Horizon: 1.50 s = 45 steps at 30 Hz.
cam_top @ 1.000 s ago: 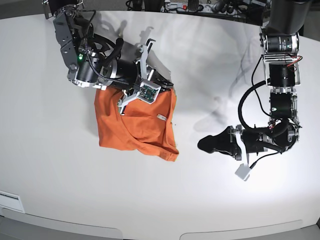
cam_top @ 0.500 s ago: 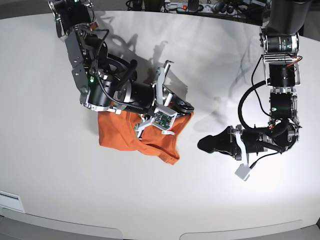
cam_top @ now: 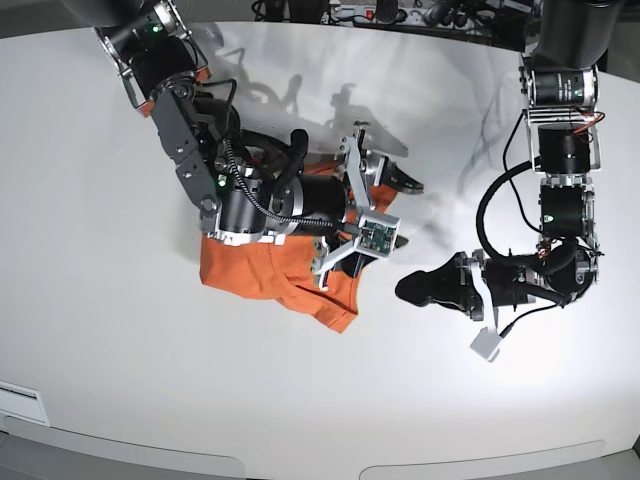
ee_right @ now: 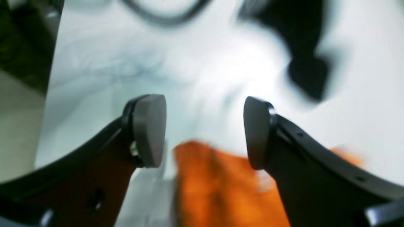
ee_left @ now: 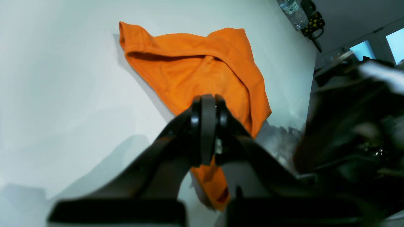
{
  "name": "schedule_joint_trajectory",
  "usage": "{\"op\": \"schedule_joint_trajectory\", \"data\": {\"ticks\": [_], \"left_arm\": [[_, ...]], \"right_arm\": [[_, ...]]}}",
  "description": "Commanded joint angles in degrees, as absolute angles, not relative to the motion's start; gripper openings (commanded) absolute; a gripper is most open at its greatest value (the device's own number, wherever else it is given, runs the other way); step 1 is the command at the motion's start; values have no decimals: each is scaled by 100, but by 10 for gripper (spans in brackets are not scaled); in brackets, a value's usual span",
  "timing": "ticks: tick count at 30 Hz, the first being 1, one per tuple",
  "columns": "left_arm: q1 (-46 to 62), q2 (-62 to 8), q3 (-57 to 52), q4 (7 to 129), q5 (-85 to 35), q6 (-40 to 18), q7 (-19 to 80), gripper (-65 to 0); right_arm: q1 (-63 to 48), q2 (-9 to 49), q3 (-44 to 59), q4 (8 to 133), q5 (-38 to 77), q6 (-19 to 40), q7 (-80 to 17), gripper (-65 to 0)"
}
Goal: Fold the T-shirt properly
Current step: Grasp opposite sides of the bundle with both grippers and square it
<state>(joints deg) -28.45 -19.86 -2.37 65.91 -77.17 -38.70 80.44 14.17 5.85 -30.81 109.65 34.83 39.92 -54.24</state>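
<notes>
The T-shirt (cam_top: 262, 276) lies crumpled and partly doubled over on the white table (cam_top: 100, 350), an orange heap whose near edge forms a rolled hem and whose lowest corner points toward the table's front. Directly over the T-shirt hangs the right arm, covering much of the cloth from above; its right gripper (ee_right: 203, 132) stands with the jaws spread wide apart and nothing between the pads, the orange fabric showing blurred just below them. Past the T-shirt's far corner, well apart from the cloth, the left gripper (cam_top: 412, 288) hangs well above the table surface with its fingers (ee_left: 206, 126) pressed together on nothing. From the left wrist camera the T-shirt (ee_left: 202, 69) spreads beyond those closed tips, one strip of orange showing under them.
</notes>
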Motion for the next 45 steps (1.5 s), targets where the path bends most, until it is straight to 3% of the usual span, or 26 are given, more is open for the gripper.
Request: {"op": "schedule_joint_trajectory", "data": {"ticks": [1, 3, 4, 5, 7, 8, 16, 29, 37, 45], "left_arm": [[-3035, -2032, -270, 6681, -7889, -3944, 8000, -650], [-3037, -2038, -270, 6681, -8079, -3946, 8000, -650], [-3035, -2049, -270, 6681, -8197, -3948, 8000, -650], [-3030, -2073, -270, 6681, -8342, -3977, 8000, -650], [-3035, -2115, -257, 6681, -8500, -4000, 8000, -650], [-3037, -2112, -231, 6683, -8500, -4000, 8000, -650], [-3017, -2112, 1002, 7474, -8500, -3953, 8000, -650], [-3002, -2220, 3347, 7876, -6665, -4000, 8000, -650], [-2998, -2401, 3653, 7859, -5666, -4000, 8000, -650], [-2906, -2399, 3675, 7819, -4530, -4000, 7210, -650]], "right_arm": [[1621, 558, -2897, 11231, 3577, 4000, -5349, -248], [1715, 582, -2451, 11393, 3441, 3865, -5365, -256], [1732, 591, -2196, 11395, 3334, 3835, -5319, -292], [1734, 591, -1949, 11389, 3203, 3835, -5312, -361], [1769, 652, -1553, 11338, 3085, 3837, -5288, -584], [1778, 735, -1402, 11268, 3107, 3835, -5196, -650], [2051, 1420, -1164, 9714, 3181, 4000, -4606, -650], [2421, 2049, -1164, 8064, 3529, 4000, -4626, -650], [1968, 2080, -1164, 7999, 3774, 4000, -4617, -650], [1398, 2222, -1162, 8036, 3776, 4000, -4624, -650]]}}
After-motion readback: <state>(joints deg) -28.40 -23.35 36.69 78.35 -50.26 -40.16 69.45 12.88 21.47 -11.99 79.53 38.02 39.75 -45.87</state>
